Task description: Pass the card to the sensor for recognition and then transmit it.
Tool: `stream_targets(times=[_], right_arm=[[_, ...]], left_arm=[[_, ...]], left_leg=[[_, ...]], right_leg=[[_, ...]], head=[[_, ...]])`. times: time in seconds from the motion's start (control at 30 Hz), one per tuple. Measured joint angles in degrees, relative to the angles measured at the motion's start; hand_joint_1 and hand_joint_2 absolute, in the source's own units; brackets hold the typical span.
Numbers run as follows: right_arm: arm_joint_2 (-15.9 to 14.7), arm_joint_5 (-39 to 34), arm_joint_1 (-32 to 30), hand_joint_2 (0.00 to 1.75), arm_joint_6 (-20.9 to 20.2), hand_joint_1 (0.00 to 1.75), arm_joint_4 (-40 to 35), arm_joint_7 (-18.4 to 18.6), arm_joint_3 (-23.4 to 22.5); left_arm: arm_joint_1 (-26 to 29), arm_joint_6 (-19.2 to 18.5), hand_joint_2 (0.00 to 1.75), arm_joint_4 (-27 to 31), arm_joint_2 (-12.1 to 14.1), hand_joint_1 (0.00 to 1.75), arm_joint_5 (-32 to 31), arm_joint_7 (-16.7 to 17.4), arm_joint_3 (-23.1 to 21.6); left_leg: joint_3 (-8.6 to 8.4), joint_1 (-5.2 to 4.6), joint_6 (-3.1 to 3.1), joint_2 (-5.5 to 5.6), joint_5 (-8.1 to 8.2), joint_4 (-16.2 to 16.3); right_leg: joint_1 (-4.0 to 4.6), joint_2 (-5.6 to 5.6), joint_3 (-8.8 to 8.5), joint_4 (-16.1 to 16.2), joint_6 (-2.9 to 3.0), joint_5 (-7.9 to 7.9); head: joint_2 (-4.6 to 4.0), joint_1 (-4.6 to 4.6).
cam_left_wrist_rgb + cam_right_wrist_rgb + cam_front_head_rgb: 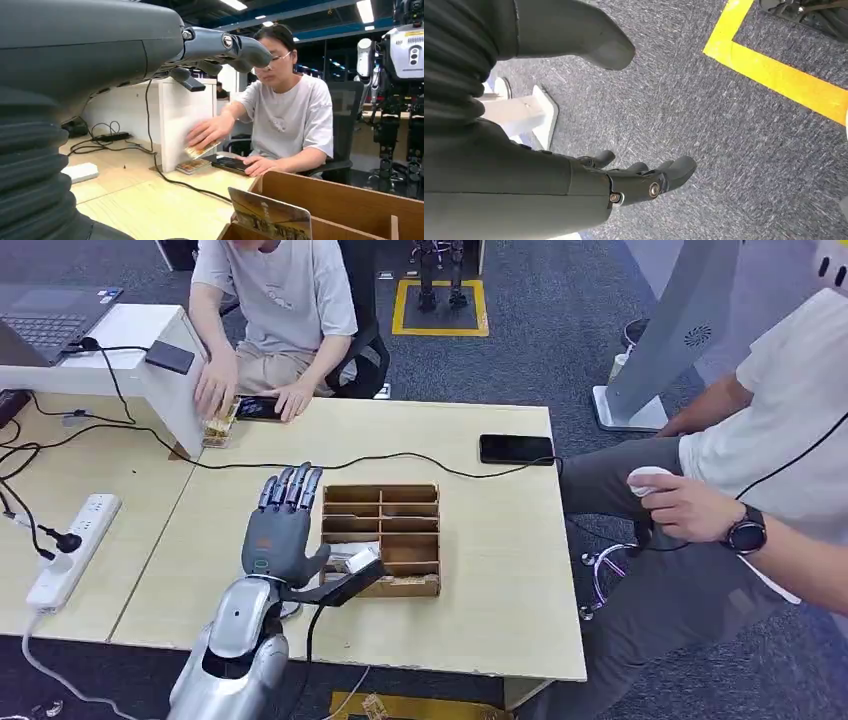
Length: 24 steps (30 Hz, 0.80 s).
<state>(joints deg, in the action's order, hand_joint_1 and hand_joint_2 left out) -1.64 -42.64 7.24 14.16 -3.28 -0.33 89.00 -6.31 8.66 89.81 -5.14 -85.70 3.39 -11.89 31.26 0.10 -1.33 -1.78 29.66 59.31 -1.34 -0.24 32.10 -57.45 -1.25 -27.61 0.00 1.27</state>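
A card stands tilted in the near left compartment of the wooden divided box; in the left wrist view the card leans up from the box. My left hand is held above the table beside the box's left side, fingers straight and holding nothing, with its thumb stretched along the box's front edge just below the card. The fingers point across the table, to the right of the white stand that carries a black sensor. My right hand hangs over the carpet, holding nothing.
A seated person across the table holds a small stack of cards against the stand, next to a phone. A black phone with a cable lies at the far right. A power strip lies at left. Another person sits at right.
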Motion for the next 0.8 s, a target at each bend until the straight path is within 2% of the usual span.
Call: stream_targets(times=[0.43, 0.67, 0.8], right_arm=[[0.31, 0.63, 0.52, 1.75, 0.04, 0.00, -0.07, 0.07, 0.00], [0.48, 1.22, 0.67, 1.75, 0.00, 0.00, -0.07, 0.07, 0.00], [0.63, 1.22, 0.79, 1.75, 0.00, 0.00, -0.11, -0.02, 0.00]], left_arm=[[-0.66, 1.60, 1.75, -1.29, -0.07, 0.00, 0.00, -0.61, -0.04], [-0.90, 2.25, 1.75, -1.68, -1.51, 0.00, 0.00, -2.95, -0.04], [-1.45, 3.15, 1.75, -2.40, -1.03, 0.00, 0.00, 0.46, -0.55]], left_leg=[[0.00, 0.00, 0.00, 0.00, 0.00, 0.00], [0.01, 0.00, 0.00, 0.00, 0.00, 0.00], [0.00, 0.00, 0.00, 0.00, 0.00, 0.00]], right_leg=[[0.00, 0.00, 0.00, 0.00, 0.00, 0.00], [0.00, 0.00, 0.00, 0.00, 0.00, 0.00], [0.00, 0.00, 0.00, 0.00, 0.00, 0.00]], head=[[0.00, 0.00], [0.00, -0.02], [0.00, 0.00]])
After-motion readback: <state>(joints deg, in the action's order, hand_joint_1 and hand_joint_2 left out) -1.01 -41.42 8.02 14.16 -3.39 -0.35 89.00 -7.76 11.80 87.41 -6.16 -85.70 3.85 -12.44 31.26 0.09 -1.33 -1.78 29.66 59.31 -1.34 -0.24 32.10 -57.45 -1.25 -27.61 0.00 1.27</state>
